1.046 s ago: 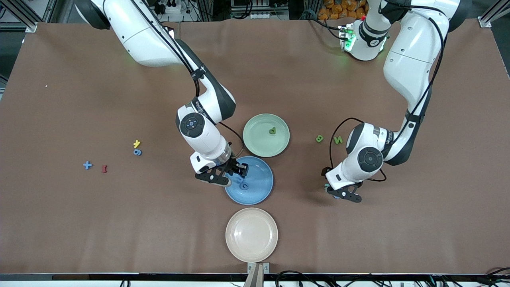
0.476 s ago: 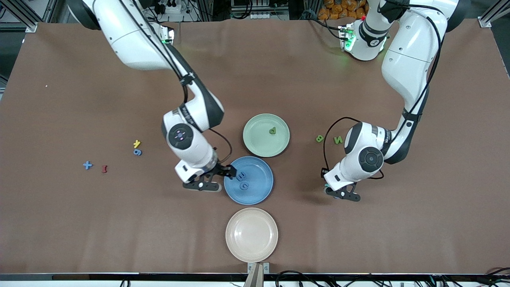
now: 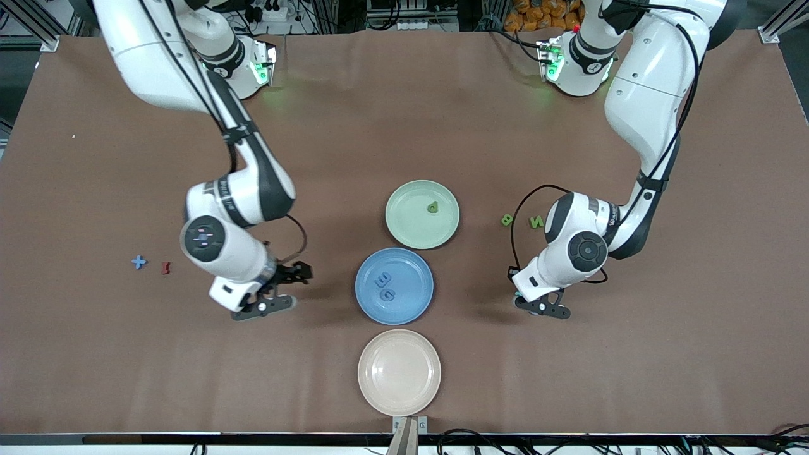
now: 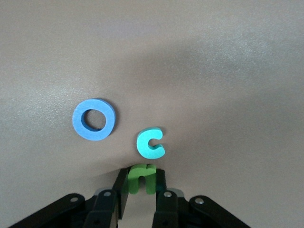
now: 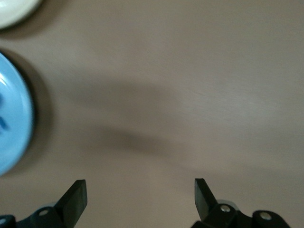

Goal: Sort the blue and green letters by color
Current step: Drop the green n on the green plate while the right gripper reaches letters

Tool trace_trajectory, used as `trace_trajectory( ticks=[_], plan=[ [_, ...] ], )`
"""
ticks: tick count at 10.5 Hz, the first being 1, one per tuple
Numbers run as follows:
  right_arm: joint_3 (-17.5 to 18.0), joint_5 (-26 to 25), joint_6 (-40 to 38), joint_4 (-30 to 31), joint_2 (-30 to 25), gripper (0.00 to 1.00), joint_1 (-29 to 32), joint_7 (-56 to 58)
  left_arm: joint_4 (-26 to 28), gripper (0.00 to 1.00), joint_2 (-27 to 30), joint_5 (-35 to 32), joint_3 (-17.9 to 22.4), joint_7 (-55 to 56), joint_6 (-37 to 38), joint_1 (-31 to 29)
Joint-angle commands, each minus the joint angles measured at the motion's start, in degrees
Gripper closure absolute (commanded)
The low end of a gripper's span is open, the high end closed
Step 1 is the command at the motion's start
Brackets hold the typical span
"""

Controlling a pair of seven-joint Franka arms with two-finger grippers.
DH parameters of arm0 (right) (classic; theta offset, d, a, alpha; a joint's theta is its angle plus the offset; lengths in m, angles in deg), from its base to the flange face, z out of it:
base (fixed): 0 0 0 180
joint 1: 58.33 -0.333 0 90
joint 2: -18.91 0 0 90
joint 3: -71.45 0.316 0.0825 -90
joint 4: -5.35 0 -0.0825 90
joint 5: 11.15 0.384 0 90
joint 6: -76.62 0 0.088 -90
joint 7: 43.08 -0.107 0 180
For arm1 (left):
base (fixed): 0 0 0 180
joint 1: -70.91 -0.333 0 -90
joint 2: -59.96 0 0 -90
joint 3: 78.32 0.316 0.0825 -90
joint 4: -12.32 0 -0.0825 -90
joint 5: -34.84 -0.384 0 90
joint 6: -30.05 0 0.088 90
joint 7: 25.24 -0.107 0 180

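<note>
My left gripper (image 3: 531, 308) (image 4: 141, 179) is down at the table toward the left arm's end from the blue plate (image 3: 417, 297), shut on an olive green n (image 4: 141, 176). A blue ring letter (image 4: 93, 119) and a teal c (image 4: 151, 144) lie just off its fingertips. Green B (image 3: 507, 220) and N (image 3: 536, 222) lie on the table beside the green plate (image 3: 404, 224), which holds a green P (image 3: 432, 206). The blue plate holds a blue E (image 3: 383, 279) and G (image 3: 387, 294). My right gripper (image 3: 287, 289) (image 5: 140, 192) stands open and empty over bare table beside the blue plate. A blue plus (image 3: 138, 261) lies toward the right arm's end.
A cream plate (image 3: 399, 354) sits nearer the front camera than the blue plate. A dark red I-like piece (image 3: 166, 267) lies next to the blue plus. In the right wrist view the blue plate's rim (image 5: 26, 118) and the cream plate's edge (image 5: 14, 7) show.
My right gripper left the blue E on the blue plate and swung away toward the right arm's end, open. My left gripper closed on the green n.
</note>
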Motion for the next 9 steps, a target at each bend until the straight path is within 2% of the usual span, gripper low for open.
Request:
trace_trajectory(
  ticks=[1, 5, 7, 9],
  plan=[
    [-1.9, -0.7, 0.4, 12.0, -8.8, 0.0, 3.7, 13.5, 0.4, 1.0, 0.8, 1.4, 0.3, 1.9, -0.2, 0.6],
    [-2.1, -1.0, 2.2, 21.8, -15.0, 0.0, 10.1, 22.9, 0.6, 1.0, 3.8, 1.4, 0.2, 9.6, 2.5, 3.1],
    [-2.1, -1.0, 9.0, 29.0, -16.8, 0.0, 11.7, 25.5, 0.7, 1.0, 5.1, 1.4, 0.2, 13.8, 4.2, 4.8],
    [-2.1, -0.9, 14.3, 33.6, -17.3, 0.0, 12.9, 27.7, 0.7, 1.0, 5.8, 1.4, 0.2, 20.3, 5.0, 8.0]
  ],
)
